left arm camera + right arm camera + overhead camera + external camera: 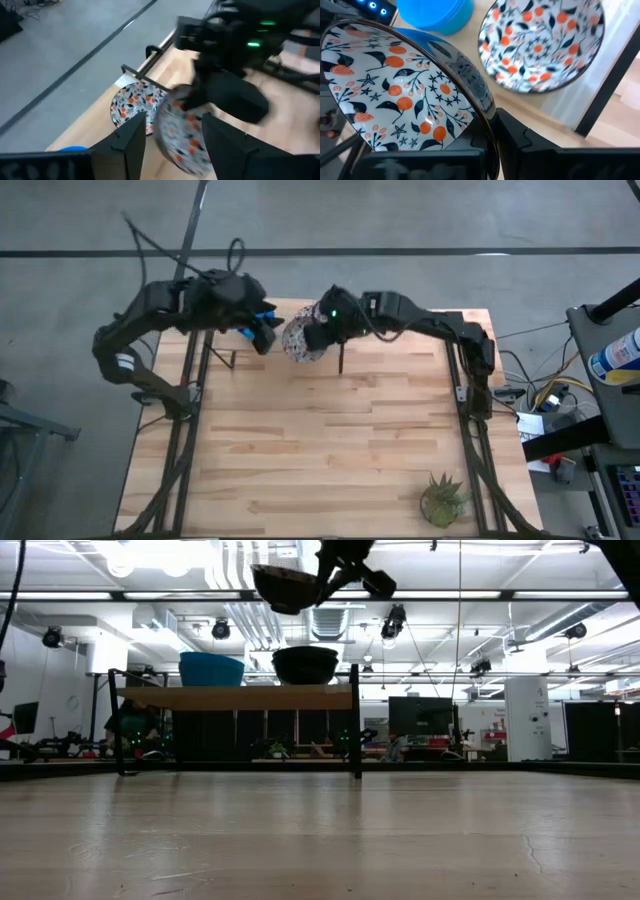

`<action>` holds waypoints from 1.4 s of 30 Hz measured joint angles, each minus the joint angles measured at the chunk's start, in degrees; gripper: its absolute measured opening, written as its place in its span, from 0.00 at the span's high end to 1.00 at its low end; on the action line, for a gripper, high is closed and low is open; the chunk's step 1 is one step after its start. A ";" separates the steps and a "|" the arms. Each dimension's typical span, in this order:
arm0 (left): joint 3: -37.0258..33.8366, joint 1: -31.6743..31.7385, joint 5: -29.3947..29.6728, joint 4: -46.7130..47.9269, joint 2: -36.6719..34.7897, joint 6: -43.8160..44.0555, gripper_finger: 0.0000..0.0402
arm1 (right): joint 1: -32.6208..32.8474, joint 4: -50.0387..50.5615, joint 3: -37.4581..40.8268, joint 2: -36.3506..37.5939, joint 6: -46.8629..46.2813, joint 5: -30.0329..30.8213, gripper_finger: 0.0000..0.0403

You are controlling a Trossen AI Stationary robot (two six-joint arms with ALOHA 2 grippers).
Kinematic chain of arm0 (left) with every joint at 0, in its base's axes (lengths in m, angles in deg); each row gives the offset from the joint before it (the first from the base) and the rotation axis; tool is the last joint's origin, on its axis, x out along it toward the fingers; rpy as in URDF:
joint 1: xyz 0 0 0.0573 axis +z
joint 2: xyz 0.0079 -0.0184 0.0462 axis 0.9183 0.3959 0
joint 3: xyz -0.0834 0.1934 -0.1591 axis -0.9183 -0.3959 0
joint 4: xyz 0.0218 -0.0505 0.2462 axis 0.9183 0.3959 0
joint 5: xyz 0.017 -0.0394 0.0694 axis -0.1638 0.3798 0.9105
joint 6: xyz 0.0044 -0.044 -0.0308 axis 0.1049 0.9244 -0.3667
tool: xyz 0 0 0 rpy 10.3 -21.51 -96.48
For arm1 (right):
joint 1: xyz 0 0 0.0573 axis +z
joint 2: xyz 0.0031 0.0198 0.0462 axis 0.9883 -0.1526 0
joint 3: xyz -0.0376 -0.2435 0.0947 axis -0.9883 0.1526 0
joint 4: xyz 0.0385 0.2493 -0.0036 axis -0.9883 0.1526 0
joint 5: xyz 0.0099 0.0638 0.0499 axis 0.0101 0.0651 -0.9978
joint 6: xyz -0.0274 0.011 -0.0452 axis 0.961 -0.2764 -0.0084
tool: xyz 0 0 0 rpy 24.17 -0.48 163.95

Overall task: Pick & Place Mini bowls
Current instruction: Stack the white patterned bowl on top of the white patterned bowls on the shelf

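My right gripper is shut on a white mini bowl with an orange and dark flower pattern and holds it up over the rack at the table's far edge; the low view shows this bowl high above the shelf. A second patterned bowl and a stack of blue bowls sit by their bases on the wooden shelf. My left gripper is open just left of the held bowl, and its fingers frame that bowl without touching it. My right gripper pinches the patterned bowl by its rim, one finger inside the bowl and one outside. The fingers come from the table's right. The bowl is lifted clear of the shelf and tilted, its inside turned toward the wrist camera.
The rack stands on dark legs along the far edge of the wooden table. A small green potted plant is near the table's near right corner. The middle and near part of the tabletop hold nothing else.
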 joint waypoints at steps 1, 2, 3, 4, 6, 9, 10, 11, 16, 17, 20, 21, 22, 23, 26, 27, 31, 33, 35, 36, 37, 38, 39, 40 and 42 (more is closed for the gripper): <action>-0.06 0.00 -0.57 0.00 -0.70 1.04 0.54 | -1.17 -0.17 0.00 0.02 0.54 -1.26 0.97; -0.10 -0.06 -1.46 0.14 -1.44 1.79 0.54 | -2.25 -0.37 0.00 0.02 0.92 -2.58 0.97; -0.11 -0.08 -2.25 0.33 -2.11 2.62 0.54 | -3.35 -0.45 0.00 0.02 1.30 -3.72 0.97; -0.11 -0.17 -3.29 0.34 -2.82 3.26 0.54 | -4.53 -0.41 0.00 0.02 1.79 -4.94 0.97; -0.11 -0.46 -4.53 0.38 -4.05 4.59 0.54 | -6.72 -0.39 0.00 0.02 2.50 -7.03 0.97; -0.14 -0.59 -5.49 0.96 -5.36 5.32 0.54 | -10.07 -0.35 0.00 0.02 2.68 -9.96 0.97; -0.17 -0.57 -5.48 1.16 -5.56 5.33 0.54 | -11.22 -0.37 0.00 0.02 2.41 -11.45 0.97; -0.17 -0.57 -5.50 1.25 -5.79 5.33 0.54 | -12.30 -0.41 0.00 -0.02 2.36 -13.10 0.97; -0.21 -0.57 -5.48 2.82 -6.53 5.43 0.54 | -15.69 -0.21 0.00 -1.63 2.39 -18.31 0.97; -0.26 -0.57 -5.47 2.98 -6.53 5.15 0.54 | -16.08 -0.24 0.04 -2.10 2.42 -19.24 0.97; -0.75 -0.57 -5.43 4.05 -6.51 4.00 0.54 | -16.71 -0.59 0.07 -3.56 2.72 -23.14 0.97; -1.11 -0.57 -5.42 4.00 -6.62 4.02 0.54 | -16.95 -0.50 0.07 -3.94 2.82 -24.40 0.97; -1.43 -0.57 -5.39 3.94 -6.78 4.00 0.54 | -17.07 -0.42 0.07 -4.32 2.81 -25.34 0.97; -1.82 -0.57 -5.38 3.96 -6.95 4.00 0.54 | -17.28 -0.15 0.07 -4.43 2.70 -25.77 0.97; -2.97 -0.57 -5.32 3.86 -7.47 4.00 0.54 | -17.73 0.26 0.33 -4.68 2.26 -26.15 0.97; -3.31 -0.57 -5.30 3.96 -7.54 4.01 0.54 | -17.93 0.27 0.35 -4.68 2.22 -26.19 0.97; -4.44 -0.57 -5.28 3.85 -7.62 4.22 0.54 | -18.80 1.47 0.66 -4.68 1.95 -26.28 0.97; -4.81 -0.57 -5.26 3.77 -7.71 4.23 0.54 | -19.14 1.72 1.14 -4.70 1.87 -26.37 0.97; -4.97 -0.57 -5.25 3.75 -7.73 4.24 0.54 | -19.44 1.69 1.63 -4.72 1.81 -26.37 0.97; -5.01 -0.57 -5.24 3.69 -7.71 4.24 0.54 | -19.58 1.69 1.84 -4.72 1.82 -26.37 0.97; -5.03 -0.57 -5.24 3.60 -7.71 4.24 0.54 | -19.75 1.63 2.06 -4.72 1.83 -26.37 0.97; -5.03 -0.57 -5.26 3.50 -7.71 4.26 0.54 | -19.82 1.51 2.34 -4.72 1.83 -26.39 0.97; -5.03 -0.57 -5.24 3.49 -7.71 4.26 0.54 | -19.97 1.40 2.66 -4.72 1.70 -26.39 0.97; -5.03 -0.57 -5.24 3.52 -7.73 4.26 0.54 | -20.02 1.41 2.94 -4.72 1.59 -26.41 0.97; -5.03 -0.57 -5.24 3.53 -7.80 4.28 0.54 | -20.28 0.87 3.63 -4.72 1.54 -26.41 0.97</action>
